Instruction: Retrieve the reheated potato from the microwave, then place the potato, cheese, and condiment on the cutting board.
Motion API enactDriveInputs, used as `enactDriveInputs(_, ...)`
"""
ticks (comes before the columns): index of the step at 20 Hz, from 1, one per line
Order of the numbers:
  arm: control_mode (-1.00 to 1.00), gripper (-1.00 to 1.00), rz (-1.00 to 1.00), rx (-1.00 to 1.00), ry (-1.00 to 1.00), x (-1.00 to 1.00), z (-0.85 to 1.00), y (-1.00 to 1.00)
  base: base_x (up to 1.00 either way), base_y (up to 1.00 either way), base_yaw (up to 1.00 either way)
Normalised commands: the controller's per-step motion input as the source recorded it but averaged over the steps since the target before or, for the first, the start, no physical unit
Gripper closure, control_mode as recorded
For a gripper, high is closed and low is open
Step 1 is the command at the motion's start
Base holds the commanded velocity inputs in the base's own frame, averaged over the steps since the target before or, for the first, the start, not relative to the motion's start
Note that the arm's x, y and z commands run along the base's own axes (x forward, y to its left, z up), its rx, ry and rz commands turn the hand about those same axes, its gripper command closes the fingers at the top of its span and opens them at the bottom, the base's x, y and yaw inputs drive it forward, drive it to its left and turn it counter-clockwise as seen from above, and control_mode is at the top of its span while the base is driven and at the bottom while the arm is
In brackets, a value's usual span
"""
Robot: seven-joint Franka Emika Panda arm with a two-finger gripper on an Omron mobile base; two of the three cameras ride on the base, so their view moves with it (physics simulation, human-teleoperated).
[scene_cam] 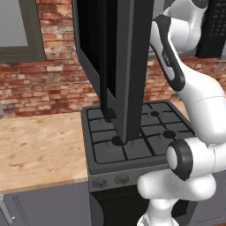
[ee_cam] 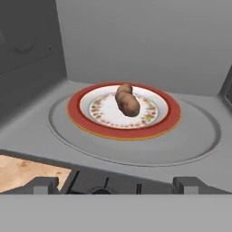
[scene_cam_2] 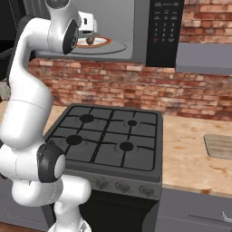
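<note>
The microwave (scene_cam_2: 136, 27) stands open above the stove, its dark door (scene_cam: 128, 66) swung out toward me. Inside, the small brown potato (ee_cam: 127, 100) lies on a red-rimmed plate (ee_cam: 168, 118) on the grey turntable. The potato (scene_cam_2: 90, 41) also shows in the right base view. My gripper (ee_cam: 118, 186) is at the microwave's mouth, short of the plate and facing the potato. It is open, fingertips (ee_cam: 45, 185) wide apart with nothing between them. The striped cutting board (scene_cam_2: 220, 146) lies on the counter at the far right. The cheese and the condiment are out of view.
A black gas hob (scene_cam_2: 108, 136) sits directly under the microwave. The keypad panel (scene_cam_2: 165, 27) is right of the cavity. Wooden counter (scene_cam: 39, 145) runs left of the stove, and a brick wall (scene_cam_2: 136, 86) stands behind it.
</note>
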Motion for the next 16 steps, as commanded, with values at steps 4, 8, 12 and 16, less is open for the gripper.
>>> enactDriveInputs(4,-1.0,-1.0,0.02,0.01,0.0,0.68,-0.02,0.0,0.0,0.0,0.0)
enactDriveInputs(8,-1.0,-1.0,0.02,0.03,0.05,0.65,0.0,0.02,0.0,0.0,0.0)
enactDriveInputs(12,-1.0,-1.0,0.01,0.0,0.03,0.55,-0.09,0.09,0.0,0.0,0.0)
enactDriveInputs(16,-1.0,-1.0,0.01,0.0,0.02,0.59,-0.02,0.04,0.0,0.0,0.0)
